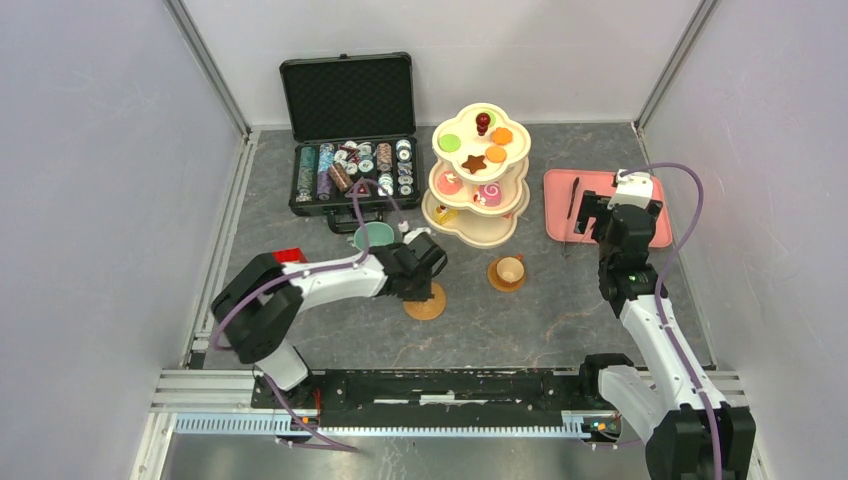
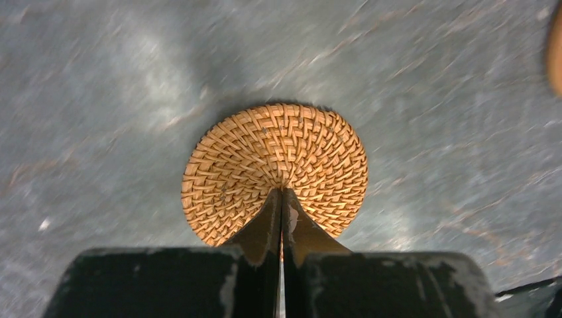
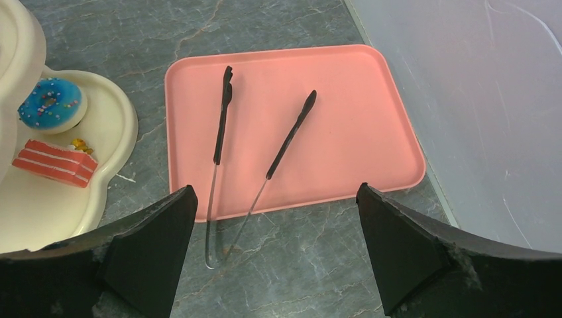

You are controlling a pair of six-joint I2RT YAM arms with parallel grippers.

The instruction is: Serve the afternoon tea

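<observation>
Left claw [image 2: 281, 192] is pressed together, nothing pinched, tips over a bare round woven-rattan saucer [image 2: 265, 152] mid-table; right claw [image 3: 275, 192] is spread wide over a pink plastic tray [image 3: 344, 119]. Cream three-tier flower-shaped stand [image 1: 478, 190] is loaded, teal cup [image 1: 375, 236] is not yet saucered, smaller brown cup [image 1: 509, 268] is seated on a second saucer [image 1: 494, 283]. No writing is legible.

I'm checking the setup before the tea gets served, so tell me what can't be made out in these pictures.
- Top view: teal cup partly covered by a purple cable.
- Top view: red thing mostly behind the left arm; unidentifiable.
- Left wrist view: table blurred; orange shape cut off by the right edge; woven saucer's near rim behind the left gripper.
- Right wrist view: stand cut off by the left edge.
</observation>
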